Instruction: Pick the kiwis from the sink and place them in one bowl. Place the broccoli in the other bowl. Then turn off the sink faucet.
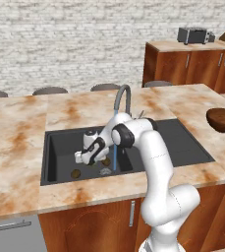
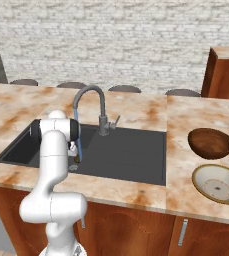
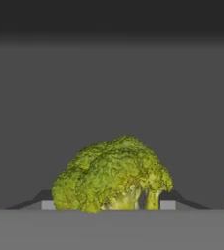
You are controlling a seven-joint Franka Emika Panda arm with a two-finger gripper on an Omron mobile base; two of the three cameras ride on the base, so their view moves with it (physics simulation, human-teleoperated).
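Broccoli [image 3: 112,176] fills the space right at the fingertips in the hand view, crown up, with a finger [image 3: 168,204] showing at each flank. Gripper [image 1: 87,158] looks closed on it, though actual contact is hidden behind the floret. Grip from the sides makes sense: the lumpy crown gives the pads something to bite.

Arm reaches down into the sink [image 1: 60,142], hand low near the basin floor, just left of the water stream. One kiwi [image 1: 75,173] sits loose on the floor front-left of the hand; the second kiwi [image 1: 105,161] is partly hidden by the wrist, close to the drain [image 1: 105,171].

Faucet [image 2: 95,107] arches to the right of the hand, water running, so a straight lift has clear headroom. Sink walls are steep; the drainboard side to the right is open.

Wooden bowl [image 2: 211,142] and cream bowl [image 2: 218,183] sit on the counter [image 2: 186,170] well right of the sink, both empty. Path there looks unobstructed.
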